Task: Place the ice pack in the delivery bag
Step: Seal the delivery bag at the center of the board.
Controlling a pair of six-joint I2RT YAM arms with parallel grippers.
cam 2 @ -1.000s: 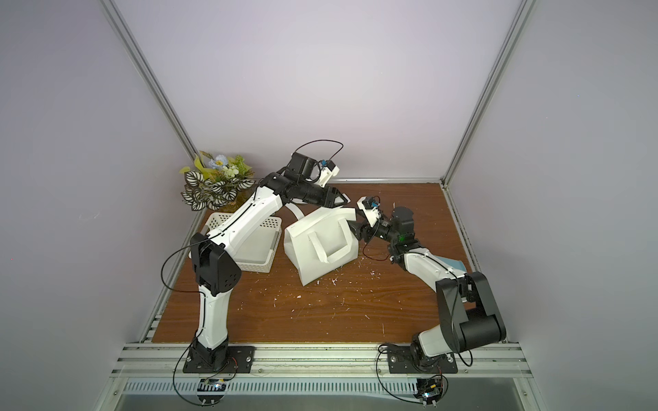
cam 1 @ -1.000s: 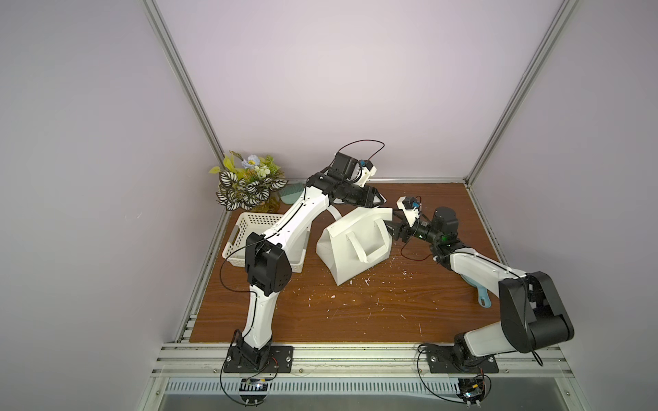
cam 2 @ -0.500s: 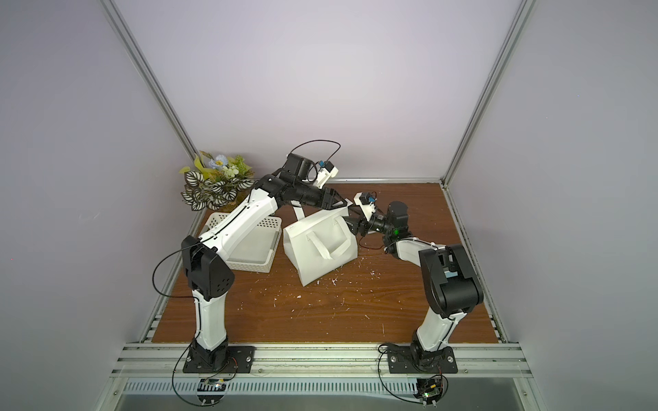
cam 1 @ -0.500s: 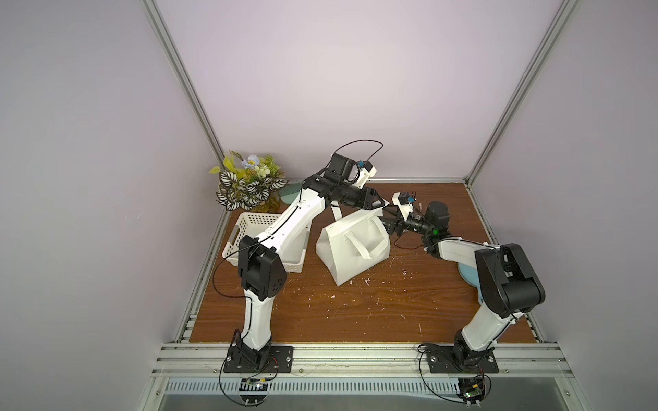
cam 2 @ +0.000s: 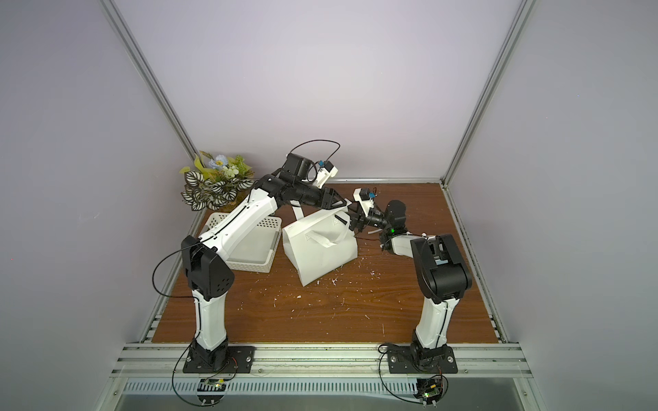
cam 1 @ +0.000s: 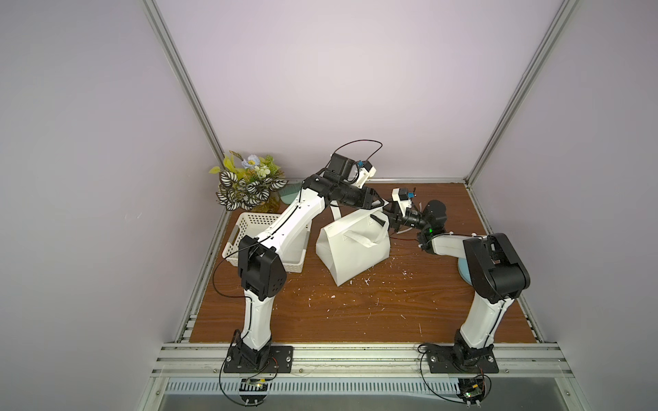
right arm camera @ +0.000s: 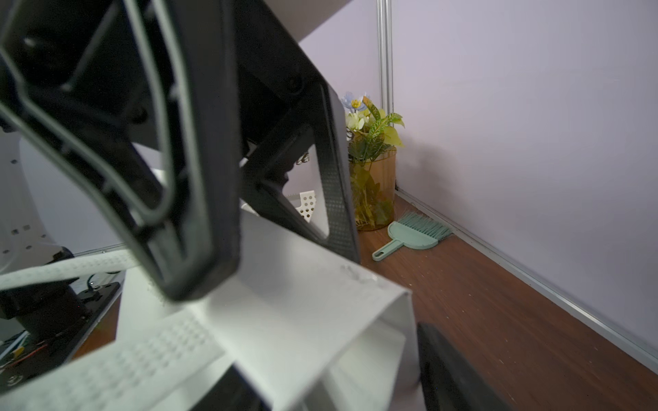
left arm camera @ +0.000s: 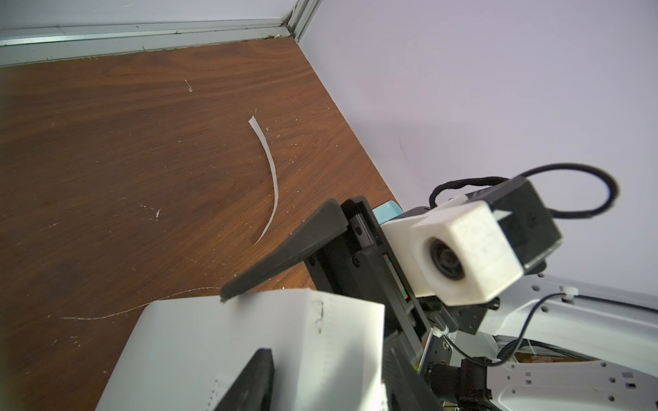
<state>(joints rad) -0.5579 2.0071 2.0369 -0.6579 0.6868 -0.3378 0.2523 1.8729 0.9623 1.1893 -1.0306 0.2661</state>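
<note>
The white delivery bag (cam 1: 350,256) (cam 2: 320,256) stands mid-table, its handle draped across the near face. My left gripper (cam 1: 379,205) (cam 2: 343,204) comes down on its top ridge. In the left wrist view that gripper (left arm camera: 327,350) has the bag's white top (left arm camera: 231,338) filling the space between its fingers. My right gripper (cam 1: 390,217) (cam 2: 352,219) meets the same top end from the right. In the right wrist view it (right arm camera: 327,348) straddles the bag's end wall (right arm camera: 302,313) with its jaws apart, one finger against the edge. The ice pack is out of view.
A white perforated basket (cam 1: 235,231) sits left of the bag under the left arm. A potted plant (cam 1: 249,185) and a teal dustpan with brush (right arm camera: 409,238) fill the back left corner. A loose white strip (left arm camera: 270,170) and white scraps lie on the wood.
The right arm folded in and its gripper slid left onto the bag's top end, its jaws narrowing. The left gripper stayed on the bag's top.
</note>
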